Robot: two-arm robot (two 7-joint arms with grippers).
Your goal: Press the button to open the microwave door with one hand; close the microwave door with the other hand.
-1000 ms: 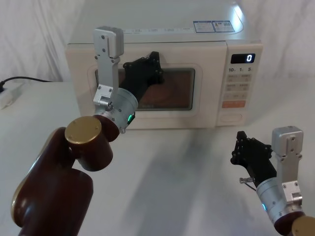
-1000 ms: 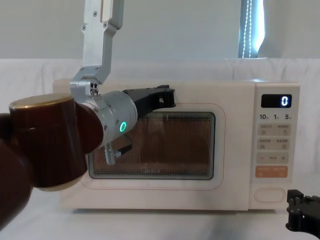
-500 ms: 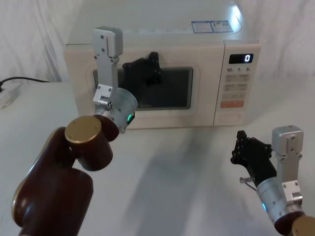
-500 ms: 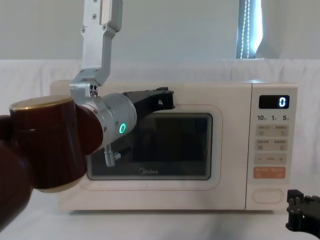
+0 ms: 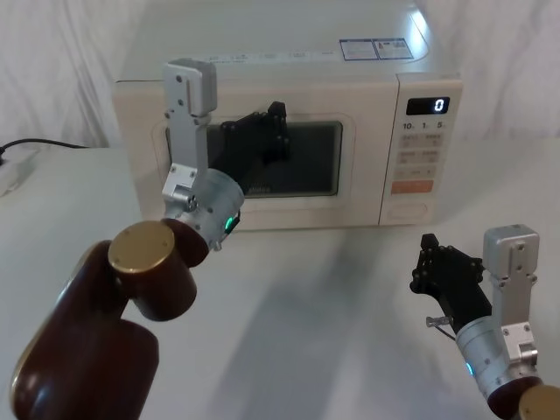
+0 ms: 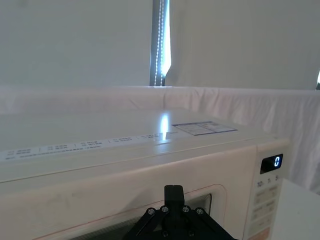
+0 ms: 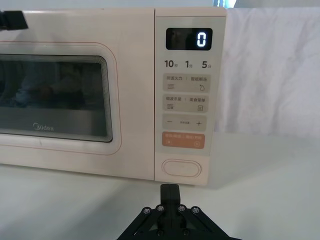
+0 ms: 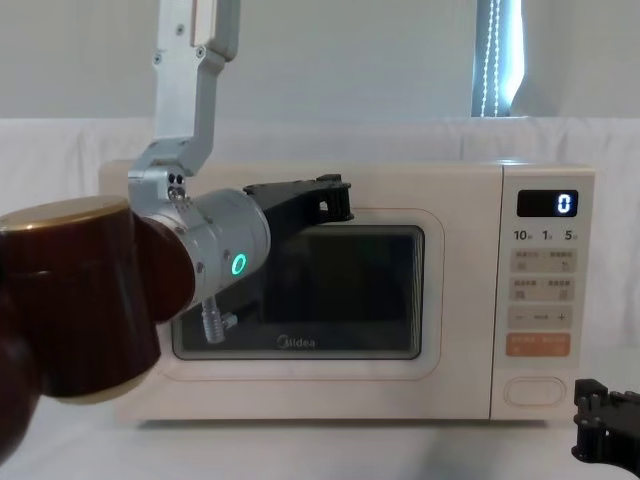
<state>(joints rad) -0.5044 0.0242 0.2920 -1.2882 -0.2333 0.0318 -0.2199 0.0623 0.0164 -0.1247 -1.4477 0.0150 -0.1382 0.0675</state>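
**A:** Where is the microwave door sitting?

**B:** It is lying flush with the front of the cream microwave, on a white table. A second ago its interior light was glowing behind the glass; now the window is showing dark, so the door is looking closed.

**A:** And the grippers?

**B:** The left gripper is hovering at the window's upper edge; its fingers are closed. The right gripper is resting low, in front of the button; its fingers are closed too. The task is appearing finished.
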